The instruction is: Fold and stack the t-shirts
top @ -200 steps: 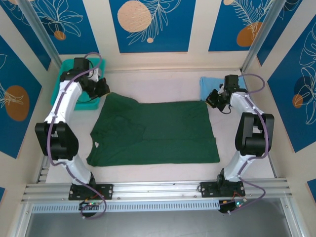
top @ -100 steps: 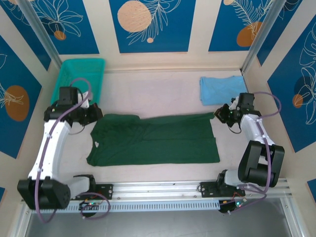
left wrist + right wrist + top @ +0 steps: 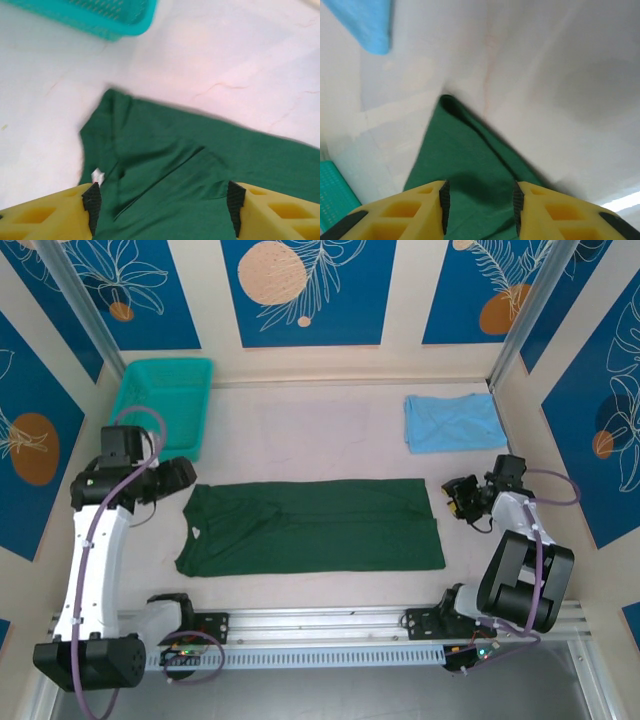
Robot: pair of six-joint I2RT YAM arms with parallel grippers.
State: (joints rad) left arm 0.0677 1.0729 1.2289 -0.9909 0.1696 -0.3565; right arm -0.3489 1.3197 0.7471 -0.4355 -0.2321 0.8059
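Two t-shirts, one dark green shirt [image 3: 310, 525] and one sky-blue shirt [image 3: 452, 422], one teal basket [image 3: 160, 390], two arms [image 3: 90, 560] [image 3: 525, 570].

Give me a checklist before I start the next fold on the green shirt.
1. Cloth clear of the left gripper: ok, jaws apart over the dark green shirt.
2. Cloth clear of the right gripper: ok, jaws apart at the shirt's right end.
3. Green shirt lying flat: ok, a long band, slightly rumpled at its left end.
4. Layer edges matched: cannot tell.
5. The light blue shirt apart from the green one: ok, far right corner.
6. The basket off the cloth: ok.
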